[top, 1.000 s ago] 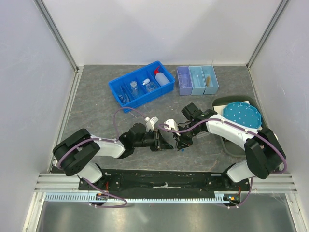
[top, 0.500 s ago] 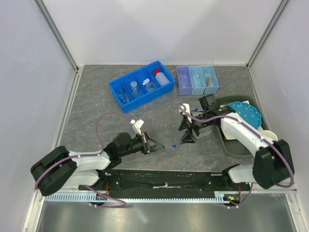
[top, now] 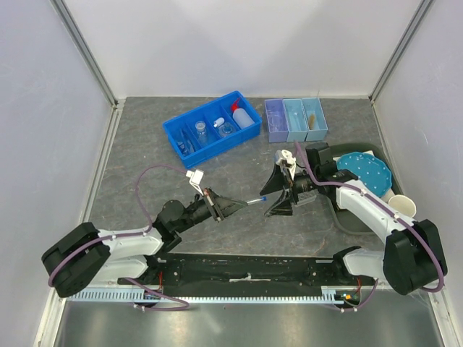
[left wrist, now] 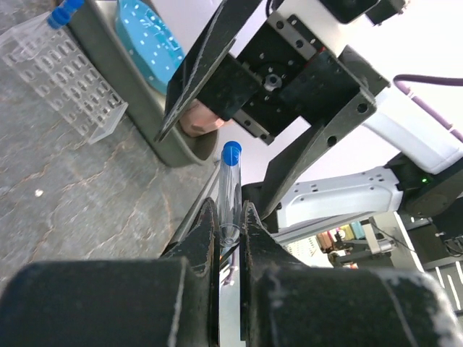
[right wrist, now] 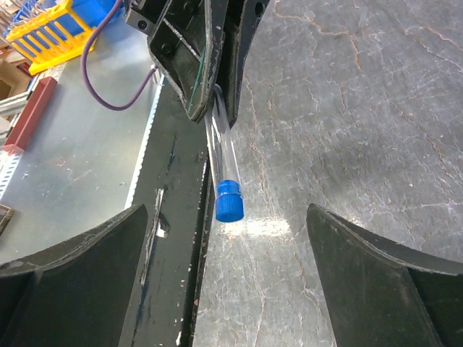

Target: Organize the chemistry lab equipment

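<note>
A clear test tube [left wrist: 230,189] with a blue cap [left wrist: 231,152] sticks out of my left gripper [left wrist: 228,211], which is shut on its round bottom end. From above, the tube [top: 253,202] lies nearly level over the table, cap toward my right gripper [top: 278,194]. That gripper [right wrist: 228,217] stands wide open, and the capped end [right wrist: 229,201] floats between its fingers without touching either one. A clear tube rack [left wrist: 61,72] stands beyond, with another blue-capped tube [left wrist: 65,11] in it. A white red-capped squeeze bottle [top: 244,116] and small glass flasks [top: 201,131] sit in the blue bin [top: 189,148].
Three small pale bins [top: 295,119] stand in a row at the back right. A teal dotted plate [top: 365,172] rests on a dark tray [top: 347,217] at the right, with a pale cup [top: 401,204] beside it. The right forearm crosses over the tray.
My right gripper has opened wide and let go of the tube. The left gripper closed on it, and the two arms rose over the middle of the table.
</note>
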